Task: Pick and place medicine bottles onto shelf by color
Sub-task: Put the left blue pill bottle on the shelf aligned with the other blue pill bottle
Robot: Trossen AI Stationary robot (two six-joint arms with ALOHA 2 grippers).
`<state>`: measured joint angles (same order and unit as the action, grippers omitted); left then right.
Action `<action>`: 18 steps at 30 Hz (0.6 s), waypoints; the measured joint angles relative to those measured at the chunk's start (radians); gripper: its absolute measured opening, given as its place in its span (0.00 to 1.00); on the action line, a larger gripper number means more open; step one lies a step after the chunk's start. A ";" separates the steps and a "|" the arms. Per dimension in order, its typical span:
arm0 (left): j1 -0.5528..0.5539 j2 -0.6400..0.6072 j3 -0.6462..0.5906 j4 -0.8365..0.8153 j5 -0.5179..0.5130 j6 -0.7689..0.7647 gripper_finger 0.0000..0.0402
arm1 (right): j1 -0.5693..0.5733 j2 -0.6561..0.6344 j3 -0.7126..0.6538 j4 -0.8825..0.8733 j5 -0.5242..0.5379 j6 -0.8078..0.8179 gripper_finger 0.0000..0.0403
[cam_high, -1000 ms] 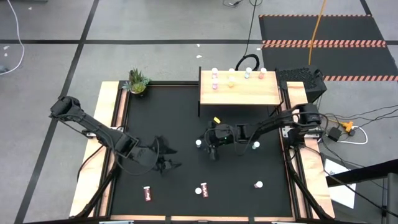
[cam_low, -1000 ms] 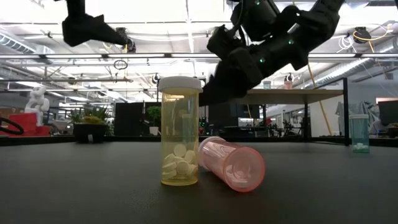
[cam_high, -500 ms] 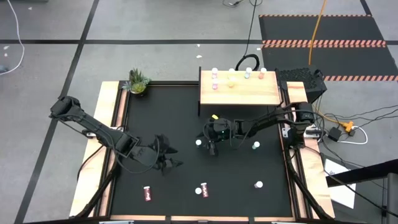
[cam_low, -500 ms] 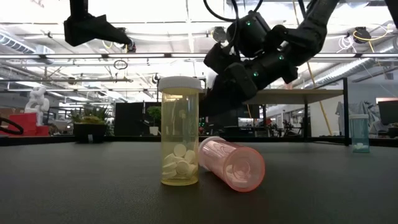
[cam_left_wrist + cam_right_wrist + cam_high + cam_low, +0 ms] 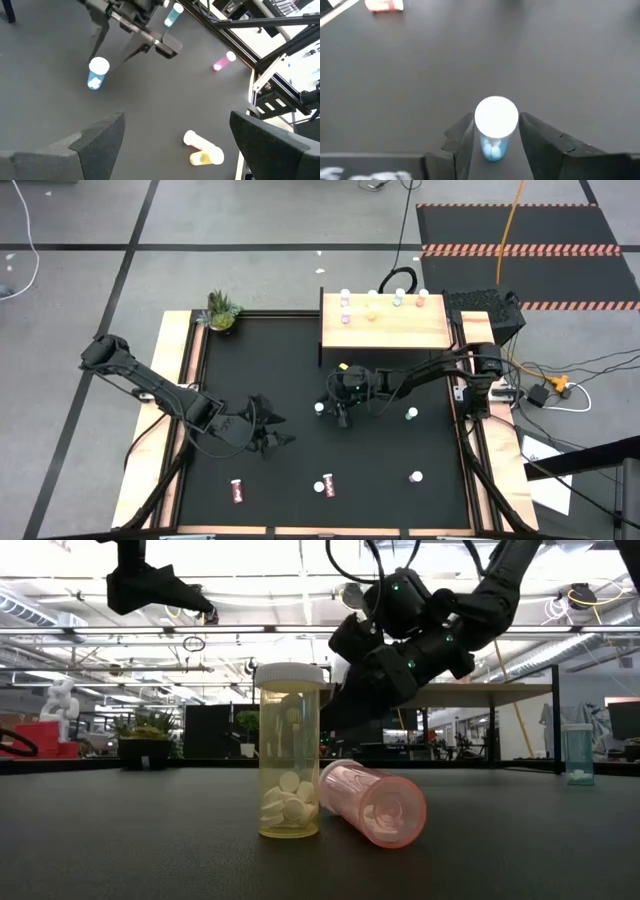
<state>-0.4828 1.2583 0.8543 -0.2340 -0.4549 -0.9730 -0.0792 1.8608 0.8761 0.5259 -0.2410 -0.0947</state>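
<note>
The middle of the bench (image 5: 290,360) holds a bottle between the two arms. At 12 o'clock the shelf (image 5: 385,332) blocks the far edge, bottles (image 5: 371,305) lining its back. The right end effector (image 5: 335,412) straddles a blue bottle (image 5: 494,127). At 6 o'clock, a red bottle (image 5: 237,492) and a pair (image 5: 325,485) dot the near edge.

Six medicine bottles (image 5: 411,414) on one black table (image 5: 290,360), more on one shelf (image 5: 385,332)

On the table: two teal-blue, one yellow, two pink, one red (image 5: 238,492). The bottles on the shelf stand in four small colour groups, with caps too tiny and close to count surely. There are also two dark arms (image 5: 150,385) and one green potted plant (image 5: 221,310)
</note>
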 joint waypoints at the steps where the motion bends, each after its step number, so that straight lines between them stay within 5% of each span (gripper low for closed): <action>1: 0.000 0.000 0.000 0.000 0.000 0.000 0.89 | 0.000 0.003 0.000 -0.008 0.000 0.001 0.36; 18: 0.000 0.000 0.000 -0.002 0.000 -0.007 0.89 | 0.000 0.011 0.000 0.050 0.000 0.036 0.28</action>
<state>-0.4828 1.2587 0.8543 -0.2356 -0.4549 -0.9797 -0.0792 1.8721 0.8760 0.5755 -0.2413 -0.0588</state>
